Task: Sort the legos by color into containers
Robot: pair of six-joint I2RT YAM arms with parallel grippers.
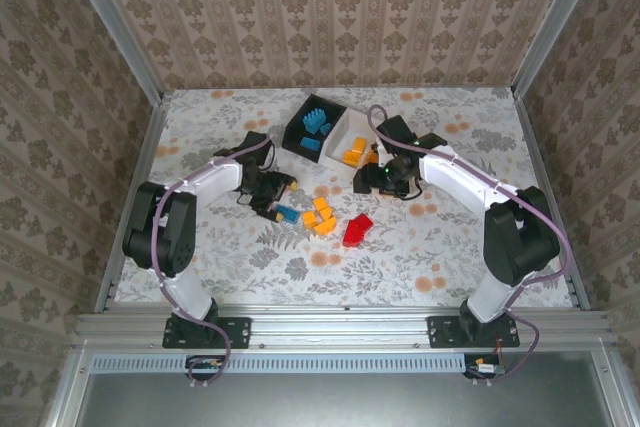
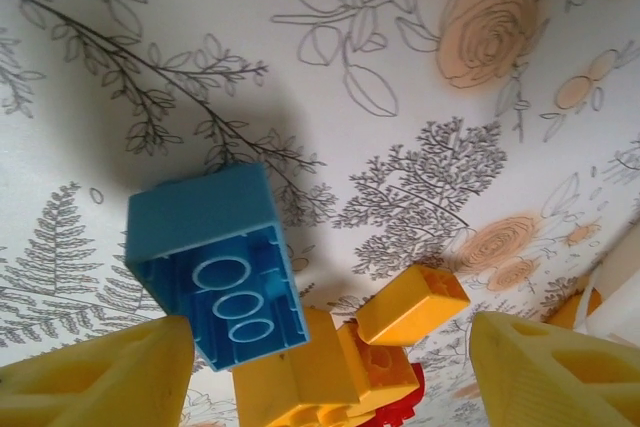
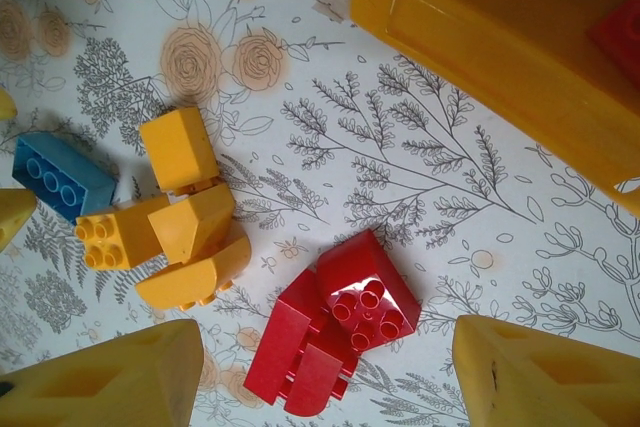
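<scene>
Left jaws and right jaws both stand apart, empty, low over the desk (image 1: 430, 237). Black bin (image 1: 292, 137) holds blue bricks (image 1: 317, 122); white bin (image 1: 345, 130) just beside it holds orange-yellow bricks (image 1: 353, 154). Orange-yellow bin (image 3: 480, 37) near right jaws. Loose on desk: orange-yellow cluster (image 3: 185, 212), red bricks (image 3: 335, 332) between right jaws, blue brick (image 2: 215, 257) between left jaws, nearer one side.

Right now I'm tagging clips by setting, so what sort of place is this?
Likely a robot test cell, not a home: wallpapered panels in aluminium framing enclose a floral-covered table, with arms bolted to its front rail.
</scene>
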